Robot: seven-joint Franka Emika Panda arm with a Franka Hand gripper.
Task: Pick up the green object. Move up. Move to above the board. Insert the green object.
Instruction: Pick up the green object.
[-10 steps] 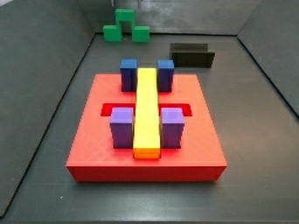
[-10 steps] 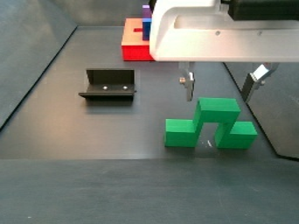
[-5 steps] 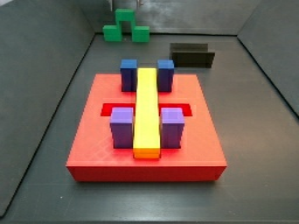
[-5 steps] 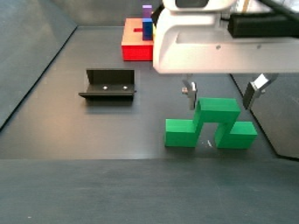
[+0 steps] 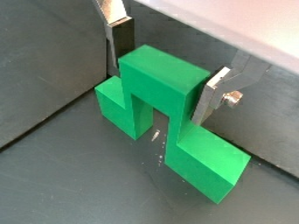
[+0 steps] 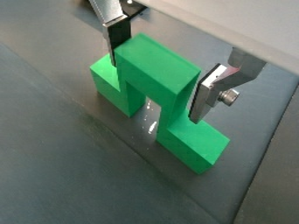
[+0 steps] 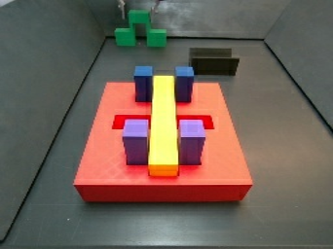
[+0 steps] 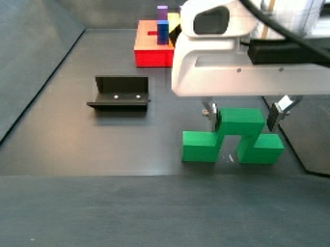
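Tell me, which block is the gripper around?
The green object, alone on the floor. The gripper straddles its raised middle; the purple blocks and blue blocks sit on the board.

My gripper (image 8: 242, 110) straddles the green object's (image 8: 233, 136) top; my arm's bulk covers the board's (image 8: 151, 48) right side.

Bright green object (image 5: 163, 83) between the silver end effector (image 5: 163, 74) plates; red board (image 7: 163, 165), yellow bar (image 7: 163, 122).

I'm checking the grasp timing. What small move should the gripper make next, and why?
Probably close the jaws. The gripper straddles the raised middle cube of the green object, one finger on each side and slightly apart from it. The piece sits on the floor, far from the board.
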